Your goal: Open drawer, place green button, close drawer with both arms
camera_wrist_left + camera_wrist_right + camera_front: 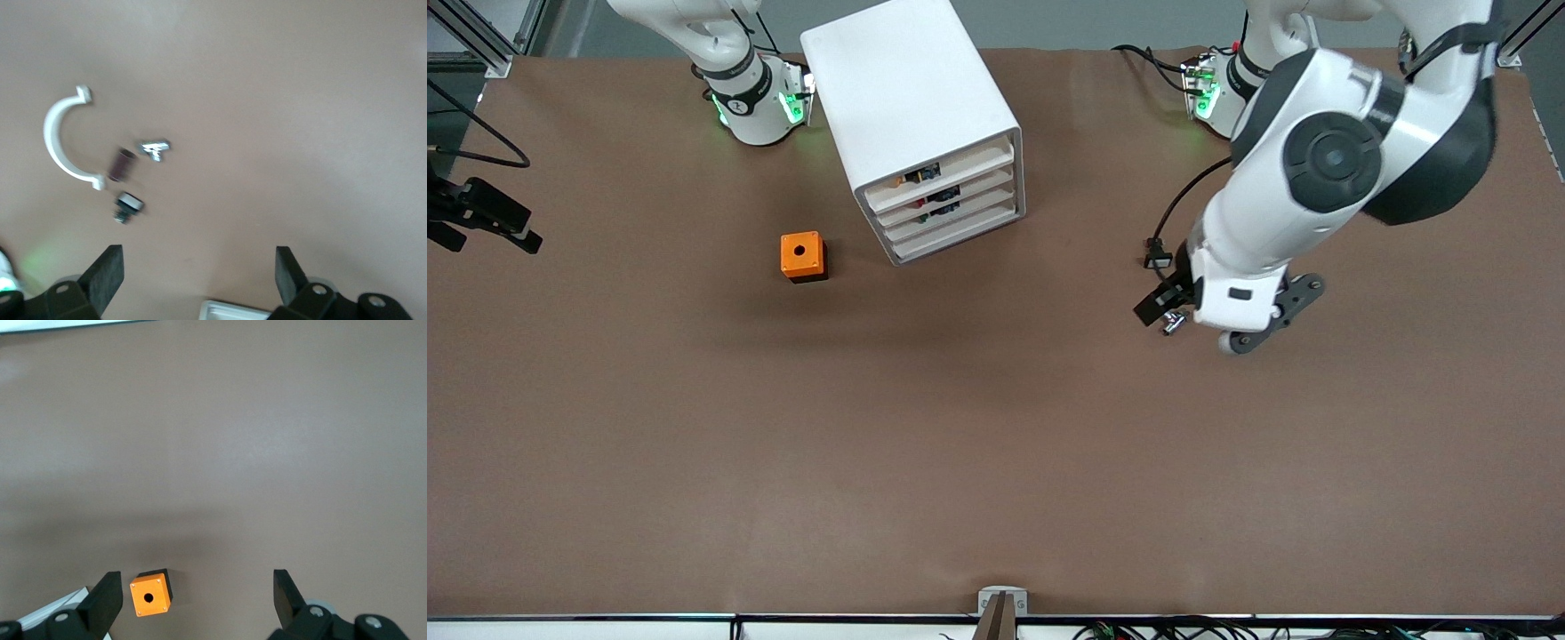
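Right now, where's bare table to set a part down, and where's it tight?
Free: the wide brown table nearer the front camera than the orange box and cabinet. Tight: under the open left gripper, where a white clip, a black switch and small metal parts cluster. The right gripper hangs open at its arm's end of the table.

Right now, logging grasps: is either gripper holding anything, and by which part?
Nothing is held. The left gripper hangs open over small parts on the table; the right gripper hangs open near the orange box.
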